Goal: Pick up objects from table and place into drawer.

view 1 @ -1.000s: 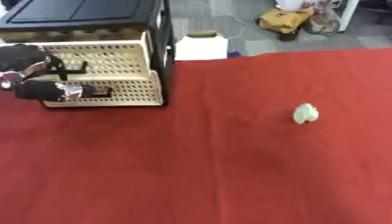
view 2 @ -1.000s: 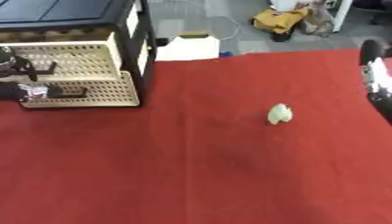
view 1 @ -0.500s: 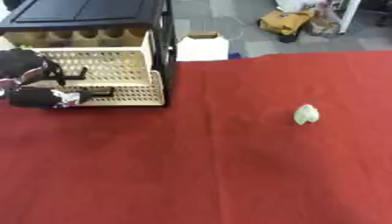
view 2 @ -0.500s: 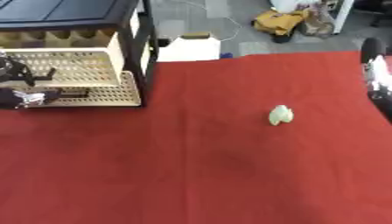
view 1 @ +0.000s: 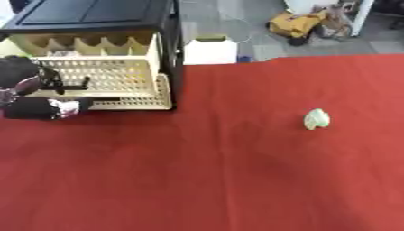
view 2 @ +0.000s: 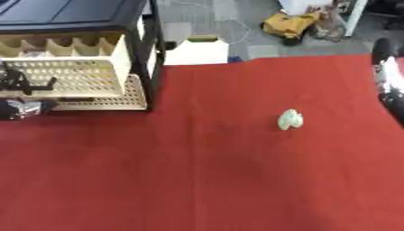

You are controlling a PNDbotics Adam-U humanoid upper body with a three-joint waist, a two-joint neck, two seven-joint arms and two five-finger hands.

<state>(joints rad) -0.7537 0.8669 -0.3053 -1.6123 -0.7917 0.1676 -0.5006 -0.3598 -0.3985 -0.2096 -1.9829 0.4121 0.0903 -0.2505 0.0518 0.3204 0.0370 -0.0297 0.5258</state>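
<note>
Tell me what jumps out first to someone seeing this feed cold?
The wide red table cover, with one small pale green object lying alone toward its right. At far left, the black drawer cabinet has its upper cream perforated drawer pulled out, and the robot's left hand sits at its front edge.

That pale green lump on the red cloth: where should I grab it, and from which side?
The pale green object lies alone on the red tablecloth, small and rounded with no handle showing. I would come straight down from above with the right hand, which is nearer, and pinch across its narrower sides. Nothing crowds it.
</note>
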